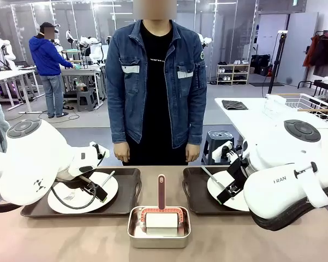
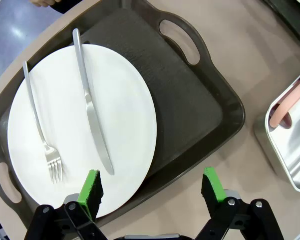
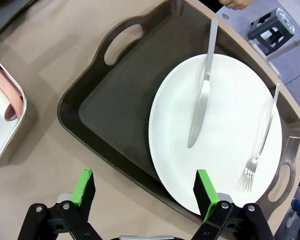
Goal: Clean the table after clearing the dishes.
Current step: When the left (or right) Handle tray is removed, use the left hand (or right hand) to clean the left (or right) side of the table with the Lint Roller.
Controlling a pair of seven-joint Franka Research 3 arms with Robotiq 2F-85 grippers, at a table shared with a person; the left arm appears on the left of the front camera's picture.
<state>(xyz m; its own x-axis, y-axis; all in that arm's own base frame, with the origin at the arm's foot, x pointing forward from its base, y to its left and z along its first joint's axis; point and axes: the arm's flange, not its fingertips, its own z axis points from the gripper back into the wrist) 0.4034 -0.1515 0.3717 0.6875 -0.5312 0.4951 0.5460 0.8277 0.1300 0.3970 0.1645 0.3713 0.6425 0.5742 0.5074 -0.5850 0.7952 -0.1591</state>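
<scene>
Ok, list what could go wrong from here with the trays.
1. The knife and fork lie loose on the plate; a tilted tray could shed them.
2. The open left gripper straddles tray rim and plate edge; closing may pinch the plate.
3. The steel pan between the trays could get bumped.

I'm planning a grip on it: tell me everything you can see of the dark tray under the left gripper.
The tray is dark brown and rectangular, with rounded corners, a raised rim and a cut-out handle at each short end. It looks like matte plastic with a textured floor. It lies flat on the table, carrying a white plate set toward one end, with a knife and fork on the plate. The left gripper hangs open over its long edge.
</scene>
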